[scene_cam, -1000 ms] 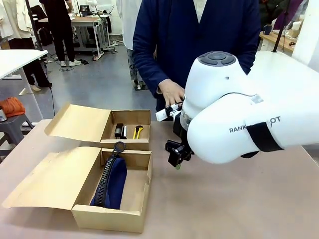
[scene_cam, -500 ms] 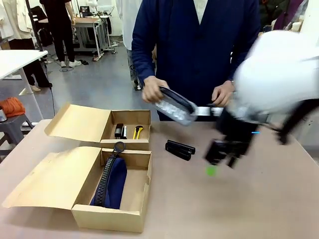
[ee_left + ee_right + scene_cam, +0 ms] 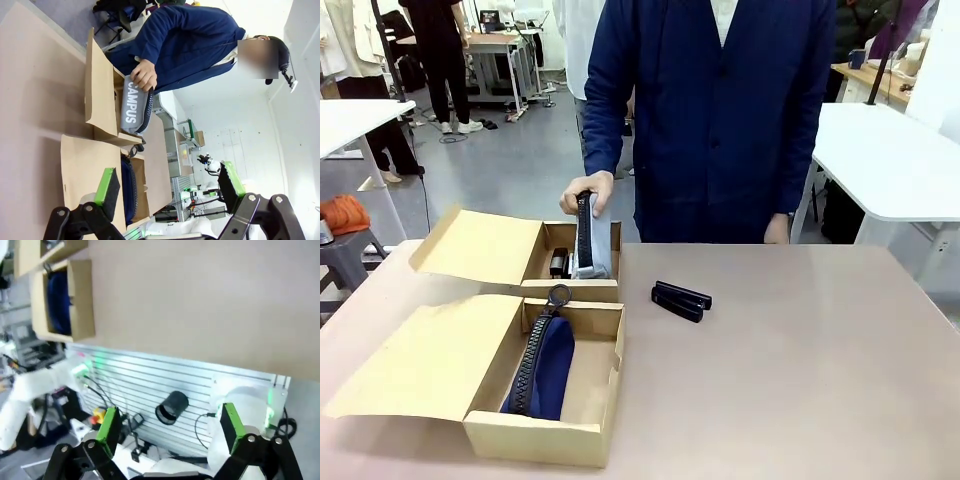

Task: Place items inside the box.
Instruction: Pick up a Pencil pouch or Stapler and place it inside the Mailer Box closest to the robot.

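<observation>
Both grippers empty, jaws wide apart: left gripper (image 3: 167,180), right gripper (image 3: 167,422). Person's hand (image 3: 588,190) holds grey CAMPUS pouch (image 3: 592,240) upright, lower end in smaller box (image 3: 480,245) at table's (image 3: 800,380) far-left edge. Larger box (image 3: 535,440), near-left corner, contains navy pouch (image 3: 555,365). Black stapler (image 3: 681,301) lies mid-table.

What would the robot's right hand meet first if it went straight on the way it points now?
Probably the ribbed grey panel under the edge of the brown table, beside a black cylinder on it. Nothing shows between the open right hand and that panel, though depth is unclear.
</observation>
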{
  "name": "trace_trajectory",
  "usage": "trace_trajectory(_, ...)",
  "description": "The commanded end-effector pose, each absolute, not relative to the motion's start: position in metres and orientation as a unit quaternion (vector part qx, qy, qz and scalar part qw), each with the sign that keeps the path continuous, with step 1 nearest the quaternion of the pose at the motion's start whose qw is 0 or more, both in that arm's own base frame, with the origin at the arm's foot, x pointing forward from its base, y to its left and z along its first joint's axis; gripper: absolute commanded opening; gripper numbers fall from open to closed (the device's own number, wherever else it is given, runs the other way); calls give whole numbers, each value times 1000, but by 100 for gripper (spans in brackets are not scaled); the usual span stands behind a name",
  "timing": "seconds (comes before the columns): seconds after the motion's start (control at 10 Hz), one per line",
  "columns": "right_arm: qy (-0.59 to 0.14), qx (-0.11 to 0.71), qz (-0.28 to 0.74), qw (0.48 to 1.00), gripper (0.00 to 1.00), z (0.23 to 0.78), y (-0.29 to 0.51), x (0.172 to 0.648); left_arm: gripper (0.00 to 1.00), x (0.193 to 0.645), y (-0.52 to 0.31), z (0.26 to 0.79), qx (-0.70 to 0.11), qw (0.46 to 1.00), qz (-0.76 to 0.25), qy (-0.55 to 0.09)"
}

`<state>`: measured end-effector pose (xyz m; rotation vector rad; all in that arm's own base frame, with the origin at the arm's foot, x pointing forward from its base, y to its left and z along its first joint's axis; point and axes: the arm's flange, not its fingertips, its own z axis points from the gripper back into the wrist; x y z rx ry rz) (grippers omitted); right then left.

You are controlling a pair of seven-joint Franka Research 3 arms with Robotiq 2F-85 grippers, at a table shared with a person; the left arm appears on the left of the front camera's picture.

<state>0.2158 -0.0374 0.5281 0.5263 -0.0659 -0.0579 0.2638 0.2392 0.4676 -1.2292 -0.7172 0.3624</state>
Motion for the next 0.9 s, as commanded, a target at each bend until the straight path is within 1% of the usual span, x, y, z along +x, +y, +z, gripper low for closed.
trace_trajectory(0.0,-53,289,-28,955,100,452,-16,216,100,265,238,468,-567,734,159,-338)
trace_trajectory(0.1,-68,285,-30,956,100,455,-9,223,100,265,238,468,-567,734,159,-338)
trace_trajectory(0.3,-101,231,6,968,100,466,24,244,100,265,238,468,-567,734,159,-338)
trace_trajectory(0.4,-130,197,35,971,100,474,50,259,100,265,238,468,-567,734,159,-338)
trace_trajectory(0.5,-148,153,70,974,100,478,86,279,100,265,238,468,-567,734,159,-338)
trace_trajectory(0.6,-153,106,107,977,100,473,134,312,100,265,238,468,-567,734,159,-338)
trace_trajectory(0.7,-160,83,150,972,100,464,171,334,100,265,238,468,-567,734,159,-338)
trace_trajectory(0.8,-182,56,180,965,100,450,219,361,100,265,238,468,-567,734,159,-338)
